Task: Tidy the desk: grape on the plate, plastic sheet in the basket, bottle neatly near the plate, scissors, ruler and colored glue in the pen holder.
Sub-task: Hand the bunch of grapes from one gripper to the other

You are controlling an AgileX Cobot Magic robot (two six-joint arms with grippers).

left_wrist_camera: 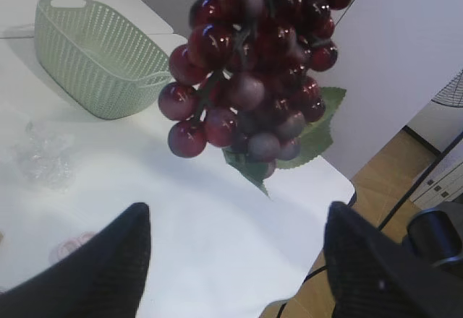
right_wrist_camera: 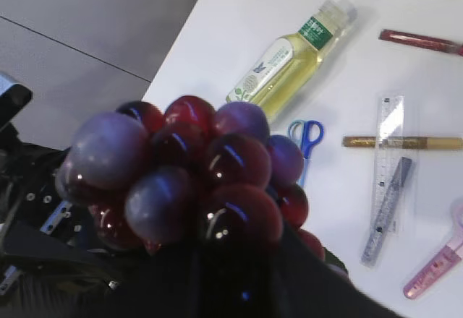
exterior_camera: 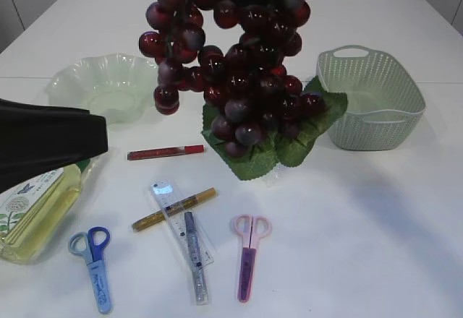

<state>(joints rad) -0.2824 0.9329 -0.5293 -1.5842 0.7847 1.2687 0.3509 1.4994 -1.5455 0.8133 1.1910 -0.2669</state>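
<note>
One gripper carries a load: the right gripper (right_wrist_camera: 239,274), jaws nearly closed, is clamped on the top of the grape bunch (exterior_camera: 231,65) and holds it hanging in the air above the middle of the table (exterior_camera: 347,217), its green leaves (exterior_camera: 253,155) trailing below. The left gripper (left_wrist_camera: 235,260) stands wide apart and holds nothing; in the left wrist view its two dark fingers (left_wrist_camera: 101,267) frame bare table below the bunch. The bunch is made of glossy dark red and purple berries, packed tight, with a sheen that suggests an artificial fruit. The task is judged to be at an early stage. The plate (exterior_camera: 108,87), pale green with a scalloped rim, sits at the rear left and holds nothing. The basket (exterior_camera: 372,101) at the rear right is likewise unfilled. A crumpled clear plastic sheet (left_wrist_camera: 43,155) lies on the table near the basket. The bottle (right_wrist_camera: 289,58) lies on its side at the left edge. Blue scissors (exterior_camera: 94,260), pink scissors (exterior_camera: 249,253), the ruler (exterior_camera: 181,220) and the red (exterior_camera: 166,152), gold (exterior_camera: 173,209) and silver (exterior_camera: 194,256) glue pens all lie loose on the near table. No pen holder shows in any view.
</note>
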